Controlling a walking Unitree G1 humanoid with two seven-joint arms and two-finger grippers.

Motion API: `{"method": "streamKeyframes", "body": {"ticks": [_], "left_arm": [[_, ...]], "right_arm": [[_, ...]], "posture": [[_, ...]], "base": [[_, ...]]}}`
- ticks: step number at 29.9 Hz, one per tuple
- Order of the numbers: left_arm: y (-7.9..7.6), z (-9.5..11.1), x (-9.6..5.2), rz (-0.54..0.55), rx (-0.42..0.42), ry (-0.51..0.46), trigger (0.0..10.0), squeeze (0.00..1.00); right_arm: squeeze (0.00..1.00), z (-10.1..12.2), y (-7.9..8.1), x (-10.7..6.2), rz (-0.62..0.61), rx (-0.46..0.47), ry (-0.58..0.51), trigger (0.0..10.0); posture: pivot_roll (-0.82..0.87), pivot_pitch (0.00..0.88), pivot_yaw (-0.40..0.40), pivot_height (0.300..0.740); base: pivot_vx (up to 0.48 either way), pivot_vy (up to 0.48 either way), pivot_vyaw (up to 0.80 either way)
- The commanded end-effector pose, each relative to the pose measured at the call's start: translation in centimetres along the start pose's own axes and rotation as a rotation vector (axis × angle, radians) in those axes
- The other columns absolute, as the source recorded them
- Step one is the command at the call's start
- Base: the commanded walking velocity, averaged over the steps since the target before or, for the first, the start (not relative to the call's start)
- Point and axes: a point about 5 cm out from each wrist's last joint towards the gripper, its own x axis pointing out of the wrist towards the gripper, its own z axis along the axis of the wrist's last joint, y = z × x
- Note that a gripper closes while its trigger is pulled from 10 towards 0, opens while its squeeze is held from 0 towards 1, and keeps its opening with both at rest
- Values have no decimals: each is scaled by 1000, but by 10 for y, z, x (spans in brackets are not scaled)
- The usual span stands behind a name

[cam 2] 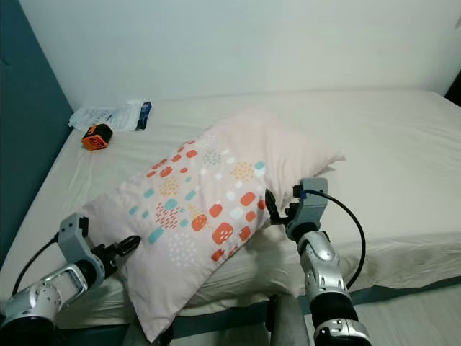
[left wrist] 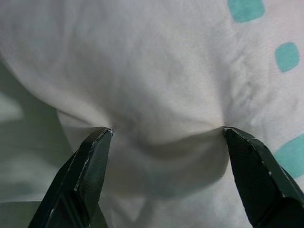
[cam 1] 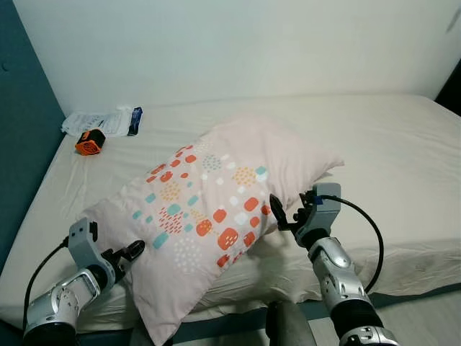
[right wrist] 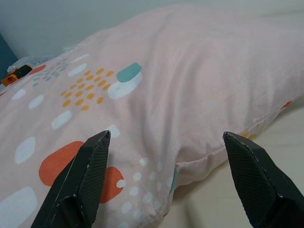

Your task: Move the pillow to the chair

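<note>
The left gripper is pressing spread fingers into the patterned pillow (cam 1: 209,209) lying on the bed (cam 1: 403,158): left gripper (cam 1: 130,254) near-left, right gripper (cam 1: 277,213) open at the pillow's right edge.

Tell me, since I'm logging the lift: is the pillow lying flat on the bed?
Not flat. The pillow lies slanted, its near corner hanging past the bed edge.

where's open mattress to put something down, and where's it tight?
Free: the bed right of the pillow, and the strip behind it along the wall. Crowded: far left corner, with the orange gadget and plastic packet; near edge, where left gripper and right gripper flank the pillow.
</note>
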Motion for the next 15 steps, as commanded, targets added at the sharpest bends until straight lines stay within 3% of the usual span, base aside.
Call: {"method": "streamKeyframes", "body": {"ticks": [1,2,3,4,5,6,7,9,14,15], "left_arm": [[-5,-11,4,-88,-140,-14,10000,1000],[-5,-11,4,-88,-140,-14,10000,1000],[-11,-14,7,-150,-226,-43,10000,1000],[-11,-14,7,-150,-226,-43,10000,1000],[-27,-15,11,-278,-386,-113,10000,1000],[-32,-15,12,-314,-421,-127,10000,1000],[-32,-15,12,-314,-421,-127,10000,1000],[-48,-22,18,-365,-407,-118,10000,1000],[-61,-28,25,-393,-396,-108,10000,1000],[-71,-29,31,-411,-418,-120,10000,773]], "right_arm": [[0,-5,-1,-1,-11,36,17,10000],[0,-5,-1,-1,-11,36,17,10000],[0,-7,-1,-1,-11,43,25,10000],[0,-7,-1,-1,-11,43,25,10000],[0,-9,-1,-2,-13,45,31,10000],[0,-10,-2,-2,-10,47,30,10000],[0,-10,-2,-2,-10,47,30,10000],[0,-10,-3,-1,-10,48,30,10000],[0,-10,-4,-1,-12,50,30,10000],[0,-10,-4,-1,-14,52,30,10000]], "posture": [[42,53,-52,575],[42,53,-52,575],[42,53,-52,575],[42,53,-52,575],[31,54,-46,575],[31,54,-46,575],[31,54,-46,575],[23,55,-44,575],[22,54,-45,575],[22,54,-45,575]], "base": [[0,0,0],[0,0,0],[0,0,0],[0,0,0],[0,0,0],[0,0,0],[0,0,0],[0,0,0],[0,0,0],[0,0,0]]}}
